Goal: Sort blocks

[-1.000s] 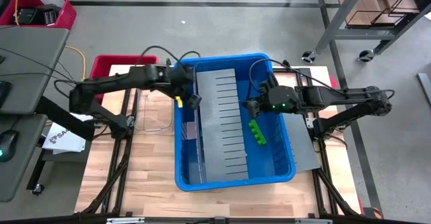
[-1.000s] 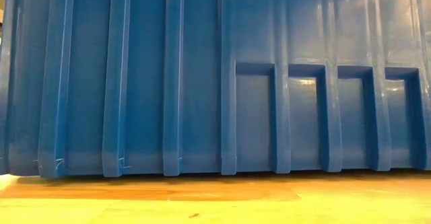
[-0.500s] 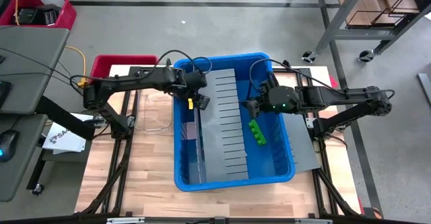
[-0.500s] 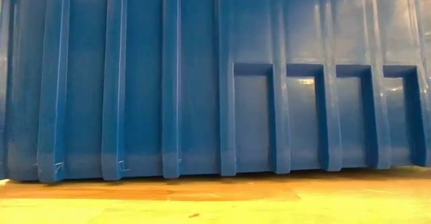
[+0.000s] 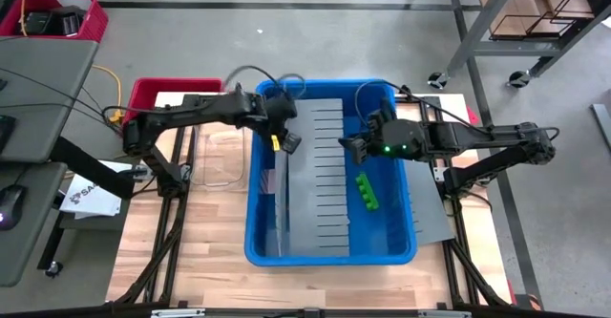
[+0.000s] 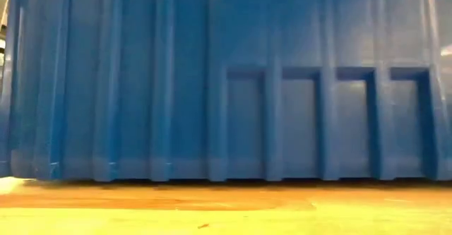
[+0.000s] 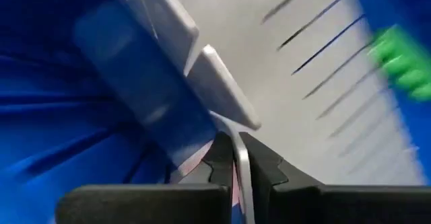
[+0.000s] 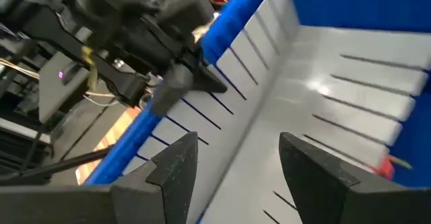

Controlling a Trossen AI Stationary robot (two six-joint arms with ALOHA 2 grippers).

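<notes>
Both grippers are sitting over the blue bin (image 5: 329, 251); I'm seeing my left gripper (image 7: 236, 158) now pinching a grey divider panel (image 7: 225, 96), right gripper (image 8: 232, 160) staying spread open, bin shifting slightly.

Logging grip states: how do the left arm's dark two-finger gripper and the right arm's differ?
The left gripper is pinched shut on a thin grey divider panel's edge; the right gripper is open, holding nothing. The left is by the blue plastic bin's left wall, the right nearer the green blocks. Both are over the bin.
</notes>
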